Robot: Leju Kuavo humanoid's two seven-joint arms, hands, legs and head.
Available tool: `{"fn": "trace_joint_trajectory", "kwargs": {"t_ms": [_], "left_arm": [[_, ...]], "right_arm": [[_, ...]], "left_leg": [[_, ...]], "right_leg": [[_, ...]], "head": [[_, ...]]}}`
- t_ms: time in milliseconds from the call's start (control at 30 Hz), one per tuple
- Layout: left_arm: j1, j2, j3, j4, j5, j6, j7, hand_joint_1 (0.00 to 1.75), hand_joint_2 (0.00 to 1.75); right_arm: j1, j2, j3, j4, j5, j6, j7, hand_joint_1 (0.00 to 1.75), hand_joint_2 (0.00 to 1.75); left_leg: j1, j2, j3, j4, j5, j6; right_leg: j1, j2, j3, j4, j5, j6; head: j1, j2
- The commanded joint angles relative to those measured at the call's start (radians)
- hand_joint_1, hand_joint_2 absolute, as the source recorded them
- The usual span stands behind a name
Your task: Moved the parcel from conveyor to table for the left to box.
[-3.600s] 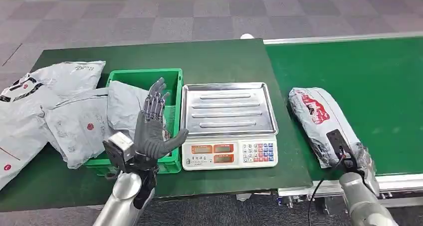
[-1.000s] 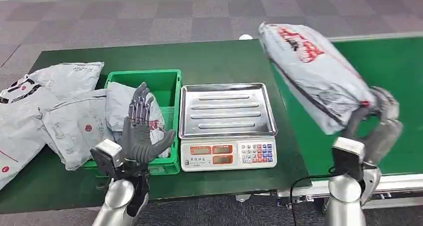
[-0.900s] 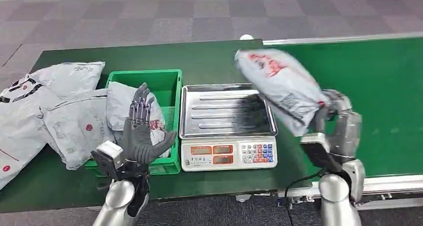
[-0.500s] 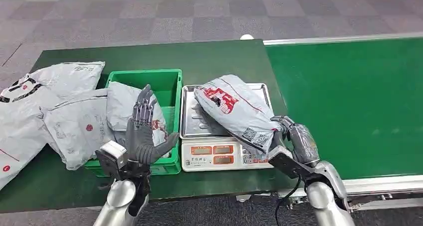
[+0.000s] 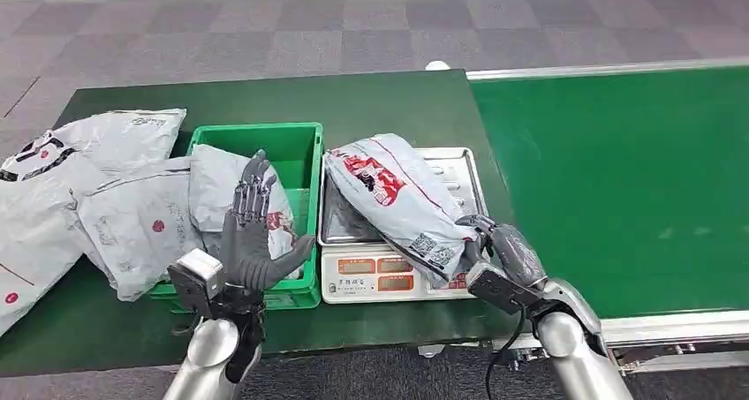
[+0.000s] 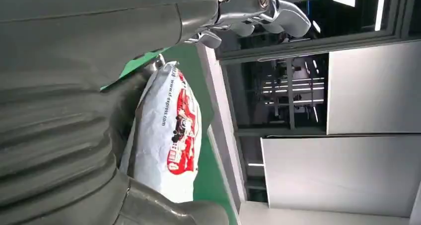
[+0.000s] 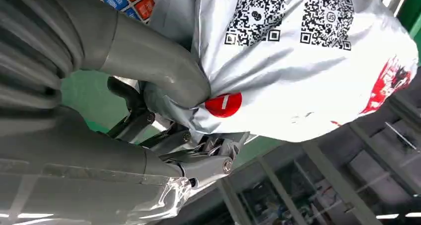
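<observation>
Head view — several parcels [image 5: 394, 199], one scale [image 5: 389, 269]

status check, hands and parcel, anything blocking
Right hand grips parcel's near end. Parcel lies across scale tray, overhanging the keypad. Left hand open, raised in front of green bin. Bin already holds a parcel.

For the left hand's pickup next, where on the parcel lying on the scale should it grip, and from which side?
Probably the parcel's far-left end with the red print, approached from the crate side. That end juts toward the open left robot hand and looks free, while the right robot hand holds the opposite end with the QR codes.
</observation>
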Motion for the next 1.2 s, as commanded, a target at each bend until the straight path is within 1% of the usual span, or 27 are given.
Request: {"fn": "trace_joint_trajectory", "kwargs": {"t_ms": [33, 200, 267, 300, 400, 567, 833, 867, 933, 1000, 1033, 1067, 1100, 1200], "left_arm": [[-0.018, 0.035, -0.011, 0.023, 0.003, 0.002, 0.004, 0.00, 1.75], [-0.018, 0.036, -0.010, 0.029, 0.005, 0.004, 0.005, 0.00, 1.75], [-0.014, 0.033, -0.010, 0.024, 0.005, 0.003, 0.005, 0.00, 1.75], [-0.013, 0.031, -0.007, 0.025, 0.005, 0.003, 0.005, 0.00, 1.75], [-0.030, 0.028, -0.012, 0.049, 0.006, -0.005, 0.008, 0.00, 1.75], [-0.041, 0.029, -0.018, 0.067, 0.009, -0.009, 0.008, 0.00, 1.75], [-0.041, 0.030, -0.018, 0.068, 0.010, -0.010, 0.007, 0.00, 1.75], [-0.041, 0.030, -0.018, 0.068, 0.010, -0.010, 0.007, 0.00, 1.75], [-0.041, 0.030, -0.018, 0.068, 0.010, -0.010, 0.007, 0.00, 1.75], [-0.043, 0.030, -0.019, 0.067, 0.010, -0.010, 0.007, 0.00, 1.75], [-0.048, 0.029, -0.019, 0.073, 0.016, -0.014, 0.010, 0.00, 1.75], [-0.058, 0.028, -0.020, 0.084, 0.039, -0.036, 0.020, 0.00, 1.75], [-0.068, 0.027, -0.022, 0.092, 0.040, -0.037, 0.020, 0.00, 1.75], [-0.108, 0.023, -0.037, 0.143, 0.038, -0.038, 0.026, 0.00, 1.75]], "right_arm": [[-0.046, -0.033, 0.061, 0.089, -0.004, 0.008, 0.001, 1.75, 1.75], [-0.050, -0.037, 0.074, 0.085, -0.036, 0.014, -0.018, 1.75, 1.75], [-0.057, -0.034, 0.078, 0.088, -0.040, 0.014, -0.018, 1.75, 1.75], [-0.058, -0.030, 0.079, 0.082, -0.048, 0.011, -0.021, 1.75, 1.75], [-0.034, -0.035, 0.077, 0.055, -0.101, 0.039, -0.047, 1.75, 1.75], [-0.022, -0.037, 0.055, 0.040, -0.122, 0.031, -0.054, 1.75, 1.75], [-0.024, -0.038, 0.052, 0.039, -0.123, 0.030, -0.054, 1.75, 1.75], [-0.024, -0.038, 0.052, 0.039, -0.123, 0.030, -0.054, 1.75, 1.75], [-0.024, -0.038, 0.052, 0.039, -0.123, 0.030, -0.054, 1.75, 1.75], [-0.025, -0.036, 0.049, 0.041, -0.115, 0.018, -0.047, 1.75, 1.75], [-0.030, -0.035, 0.049, 0.044, -0.112, 0.016, -0.044, 0.63, 1.75], [-0.038, -0.032, 0.046, 0.047, -0.122, 0.029, -0.041, 0.03, 1.75], [-0.042, -0.029, 0.045, 0.042, -0.122, 0.031, -0.040, 0.00, 1.75], [-0.030, -0.024, 0.030, 0.009, -0.139, 0.037, -0.064, 0.00, 1.75]], "left_leg": [[0.001, 0.002, 0.005, -0.003, -0.001, 0.000], [0.000, 0.001, 0.002, -0.001, 0.000, 0.000], [0.001, 0.002, 0.005, -0.003, 0.000, 0.000], [0.000, 0.002, 0.002, -0.001, 0.000, 0.000], [0.000, 0.002, 0.004, -0.002, 0.000, 0.000], [0.001, 0.000, 0.005, -0.003, 0.000, 0.000], [0.000, 0.000, 0.002, -0.001, 0.000, 0.000], [0.000, 0.000, 0.004, -0.003, 0.000, 0.000], [0.000, 0.000, 0.002, -0.001, 0.000, 0.000], [0.000, 0.000, 0.004, -0.002, 0.000, 0.000], [0.000, 0.000, 0.004, -0.002, 0.000, 0.000], [0.000, 0.000, 0.002, -0.001, 0.000, 0.000], [0.000, 0.000, 0.005, -0.003, 0.000, 0.000], [0.000, -0.001, 0.001, 0.000, 0.000, 0.000]], "right_leg": [[0.001, 0.003, 0.004, -0.003, 0.000, -0.001], [0.000, 0.002, 0.002, -0.002, 0.000, -0.001], [0.001, 0.003, 0.005, -0.004, 0.001, -0.001], [0.000, 0.002, 0.001, -0.001, 0.000, 0.000], [0.001, 0.003, 0.003, -0.002, 0.000, -0.001], [0.001, 0.001, 0.005, -0.004, 0.000, -0.001], [0.000, 0.001, 0.001, -0.001, 0.000, 0.000], [0.000, 0.001, 0.004, -0.003, 0.000, -0.001], [0.000, 0.000, 0.001, -0.001, 0.000, 0.000], [0.000, 0.001, 0.003, -0.002, 0.000, -0.001], [0.001, 0.001, 0.003, -0.003, 0.000, -0.001], [0.000, 0.001, 0.002, -0.001, 0.000, 0.000], [0.000, 0.001, 0.004, -0.004, 0.000, -0.001], [0.000, 0.000, 0.001, -0.001, 0.000, 0.000]], "head": [[0.000, 0.000], [0.000, 0.000], [0.000, 0.000], [0.000, 0.000], [0.000, 0.000], [0.000, 0.000], [0.000, 0.000], [0.000, 0.000], [0.000, 0.000], [0.000, 0.000], [0.000, 0.000], [0.000, 0.000], [0.000, 0.000], [0.000, 0.000]]}}
